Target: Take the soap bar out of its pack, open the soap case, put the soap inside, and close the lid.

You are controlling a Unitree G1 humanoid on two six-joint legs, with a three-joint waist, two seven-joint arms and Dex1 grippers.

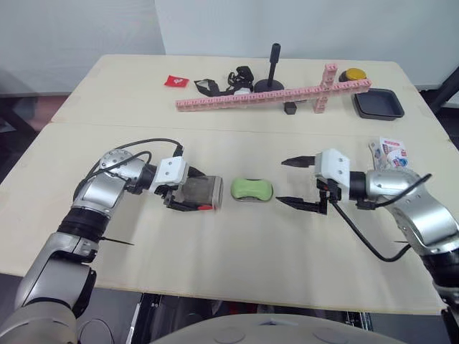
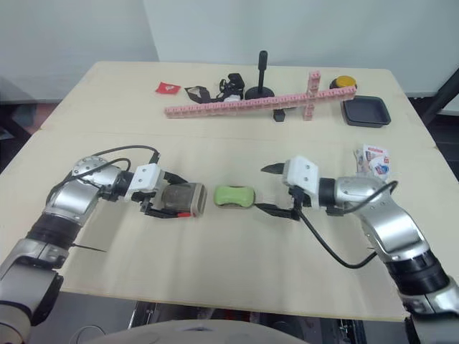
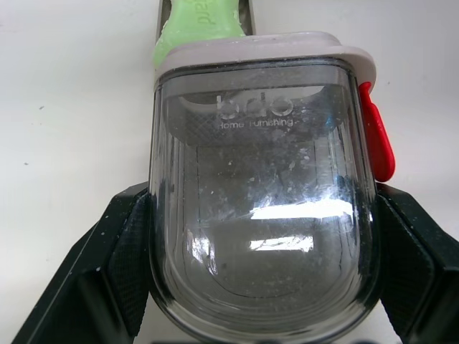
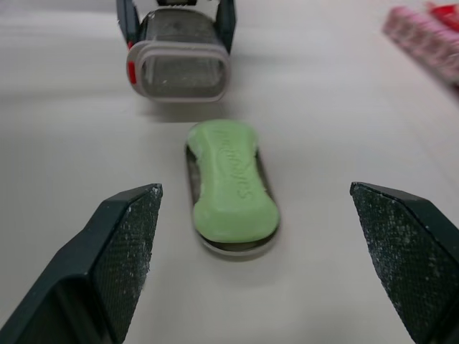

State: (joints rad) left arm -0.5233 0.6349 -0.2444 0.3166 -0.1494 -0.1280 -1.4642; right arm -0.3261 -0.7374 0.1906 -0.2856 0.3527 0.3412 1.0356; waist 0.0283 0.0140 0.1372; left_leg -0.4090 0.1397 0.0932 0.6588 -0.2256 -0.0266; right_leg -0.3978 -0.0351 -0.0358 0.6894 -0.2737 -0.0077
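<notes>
The green soap bar (image 1: 251, 189) lies flat on the table (image 1: 237, 251), about midway between your two grippers and well away from its pack. Under it you can make out a thin dark-edged base (image 4: 233, 248) (the right wrist view shows its rim peeking out around the soap).

Just to the left of the soap is the clear case cover (image 1: 204, 190). It lies on its side with its pale-rimmed open mouth turned toward the soap, near it but not touching. A red clip (image 3: 379, 143) sits on the near side of that rim.

Your left gripper (image 1: 193, 192) is clamped on the case cover, with one black finger pressed against its far side and the other against its near side.

Your right gripper (image 1: 281, 182) is just to the right of the soap with its jaws spread wide apart. One finger is on the far side and one on the near side, both tips point toward the soap, and nothing is between them. You cannot tell from these views whether its lower finger touches the table.

Further right, close to the table's right edge, lies the white printed soap pack (image 1: 391, 153).

On the far half of the table:
- A long pink block beam (image 1: 272, 95) runs left to right.
- A black stand (image 1: 274, 68) rises behind the beam.
- A black strap (image 1: 215, 86) lies at the beam's left end.
- A red patch (image 1: 176, 81) lies further left.
- A yellow button (image 1: 353, 74) and a black tray (image 1: 378, 104) are at the far right.
</notes>
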